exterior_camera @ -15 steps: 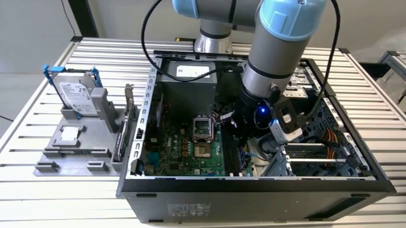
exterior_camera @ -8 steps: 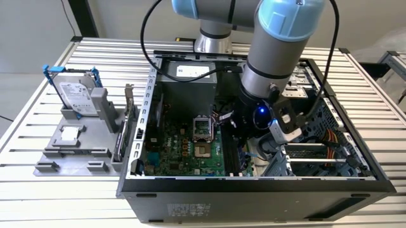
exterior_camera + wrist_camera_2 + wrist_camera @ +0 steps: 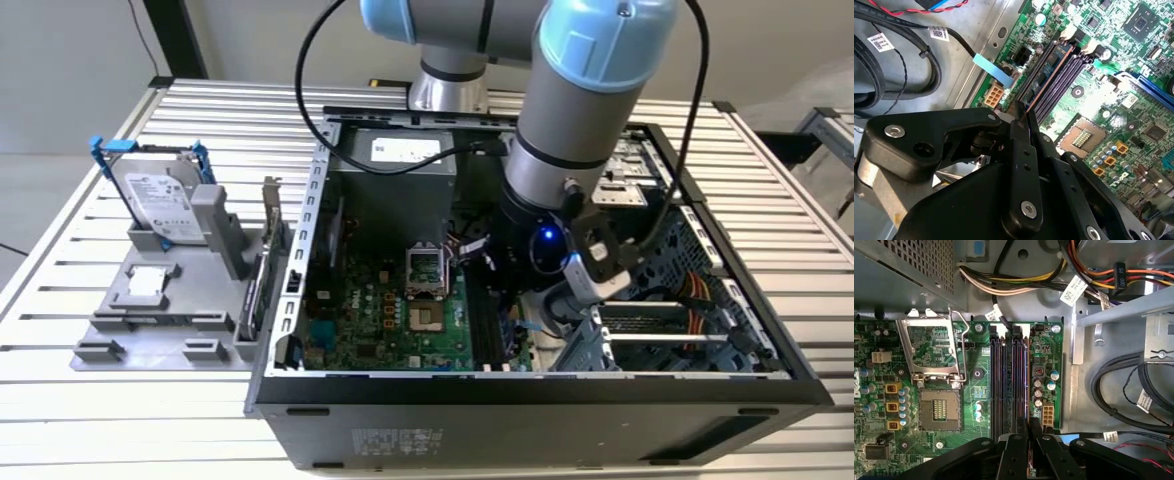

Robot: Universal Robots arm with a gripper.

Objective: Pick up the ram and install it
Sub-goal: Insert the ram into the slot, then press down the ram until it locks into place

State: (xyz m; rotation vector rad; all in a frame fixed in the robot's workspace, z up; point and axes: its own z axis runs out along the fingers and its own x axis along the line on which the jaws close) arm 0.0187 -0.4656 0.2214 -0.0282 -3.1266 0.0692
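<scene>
In both wrist views my gripper (image 3: 1030,432) (image 3: 1026,120) is shut on the ram (image 3: 1026,385) (image 3: 1050,77). The ram is seen edge-on as a thin line running away from the fingertips. It lies along the memory slot nearest the motherboard's edge, beside three empty dark slots (image 3: 1004,385). I cannot tell how deep it sits in that slot. In the exterior view the arm (image 3: 574,150) reaches down into the open computer case (image 3: 534,385), and its wrist covers only the far end of the slots.
The open CPU socket (image 3: 940,410) lies beside the slots. Black cables (image 3: 1124,400) and a metal drive cage (image 3: 1124,310) crowd the other side. Outside the case, on the exterior view's left, a grey holder (image 3: 160,320) carries a hard drive (image 3: 160,200) and a bracketed card (image 3: 267,260).
</scene>
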